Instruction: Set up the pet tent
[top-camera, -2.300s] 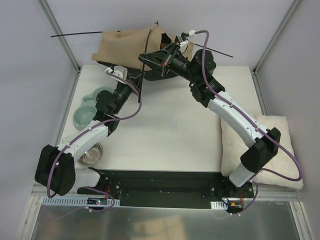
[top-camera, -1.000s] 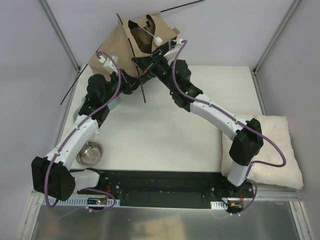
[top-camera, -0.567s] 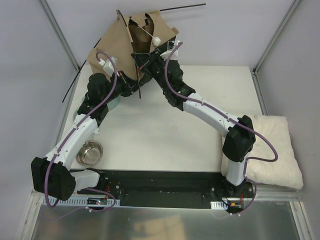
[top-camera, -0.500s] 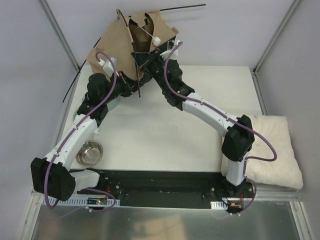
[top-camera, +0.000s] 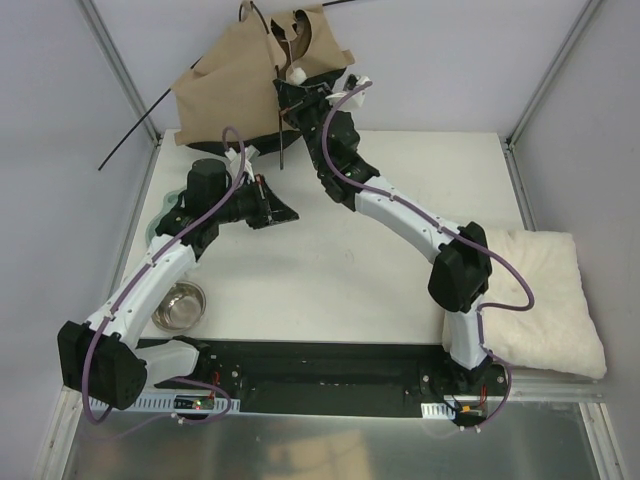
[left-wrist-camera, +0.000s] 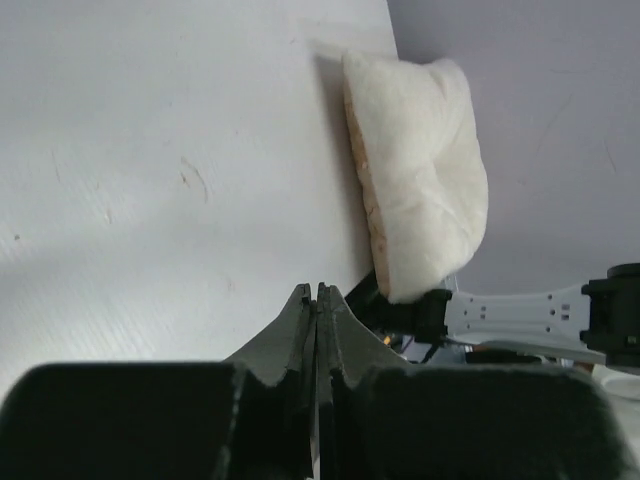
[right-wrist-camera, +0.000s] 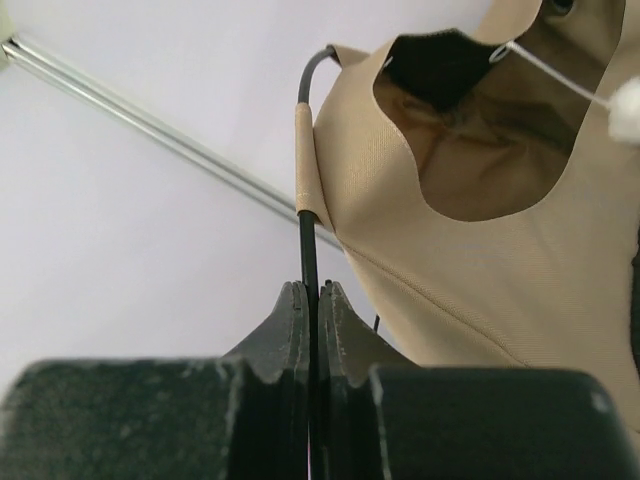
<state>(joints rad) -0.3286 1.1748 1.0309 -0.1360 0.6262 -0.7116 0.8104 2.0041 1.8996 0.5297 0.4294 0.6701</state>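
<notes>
Jaws of the right gripper (top-camera: 292, 98) hold the pet tent (top-camera: 225, 85) aloft at the top centre of the overhead frame, farther back than half a second ago. They are clamped on a thin black pole (right-wrist-camera: 308, 250), with the white pom-pom (right-wrist-camera: 628, 105) dangling at the opening. The left gripper (left-wrist-camera: 316, 292), jaws pressed together on nothing, has pulled back to mid-left over the table (top-camera: 320, 290). The slack tent therefore hangs from one arm, and probably still needs spreading and standing.
</notes>
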